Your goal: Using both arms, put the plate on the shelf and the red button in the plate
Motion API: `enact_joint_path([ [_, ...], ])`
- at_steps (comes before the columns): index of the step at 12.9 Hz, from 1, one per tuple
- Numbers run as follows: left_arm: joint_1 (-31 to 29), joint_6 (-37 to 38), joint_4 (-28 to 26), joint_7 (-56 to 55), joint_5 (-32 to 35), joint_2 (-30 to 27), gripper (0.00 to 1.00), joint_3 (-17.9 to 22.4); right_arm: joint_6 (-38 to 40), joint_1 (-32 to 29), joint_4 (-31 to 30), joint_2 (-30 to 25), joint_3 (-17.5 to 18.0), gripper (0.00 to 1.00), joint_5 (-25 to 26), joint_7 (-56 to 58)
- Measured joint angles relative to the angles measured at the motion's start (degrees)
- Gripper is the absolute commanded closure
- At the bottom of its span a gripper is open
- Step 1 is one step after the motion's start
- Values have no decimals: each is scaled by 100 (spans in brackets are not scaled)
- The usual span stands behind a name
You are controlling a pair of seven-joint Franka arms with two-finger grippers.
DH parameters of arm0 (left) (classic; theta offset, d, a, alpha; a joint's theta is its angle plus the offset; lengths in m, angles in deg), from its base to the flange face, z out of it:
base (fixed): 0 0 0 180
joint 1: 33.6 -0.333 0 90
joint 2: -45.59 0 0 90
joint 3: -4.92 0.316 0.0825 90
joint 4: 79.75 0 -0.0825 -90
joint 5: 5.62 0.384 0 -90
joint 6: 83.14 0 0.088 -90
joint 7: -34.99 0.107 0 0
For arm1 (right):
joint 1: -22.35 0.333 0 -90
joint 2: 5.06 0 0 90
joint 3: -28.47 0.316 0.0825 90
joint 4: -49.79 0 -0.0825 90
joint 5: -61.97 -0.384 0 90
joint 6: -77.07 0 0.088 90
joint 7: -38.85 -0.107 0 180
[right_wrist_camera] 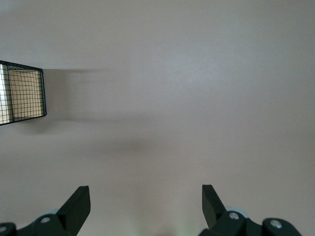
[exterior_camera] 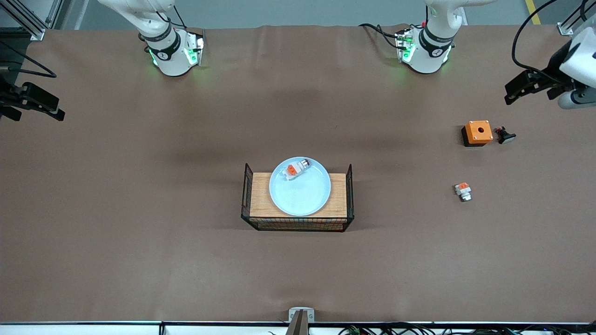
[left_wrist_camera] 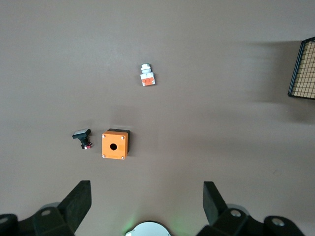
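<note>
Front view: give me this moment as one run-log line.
plate: on wooden stand | red button: on plate | left gripper: open, empty, moving | right gripper: open, empty, waiting

The pale blue plate (exterior_camera: 300, 193) sits on the wire-sided wooden stand (exterior_camera: 298, 222), the red button (exterior_camera: 295, 169) lying inside it.

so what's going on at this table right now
Nothing is being handled. The plate sits on a wooden board in a wire rack mid-table, with a white-and-orange button part lying on it. The left arm is moving and the right one waits, both pulled back and holding nothing: the left gripper open at the left arm's end of the table, above an orange box, and the right gripper open at the right arm's end.
</note>
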Motion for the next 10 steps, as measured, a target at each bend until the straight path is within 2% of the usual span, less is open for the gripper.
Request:
enact_joint_path([
  [3,0,-27,-6,7,0,-37,0,-10,0,1204,-1,0,-1213,0,0,0],
  [4,1,-6,64,7,0,4,0,-11,0,1353,0,0,-1387,0,0,0],
  [7,8,177,377,9,0,230,0,-23,-4,1394,9,0,-1477,0,0,11],
  [10,10,214,467,9,0,315,0,-36,-5,1409,10,0,-1484,0,0,12],
])
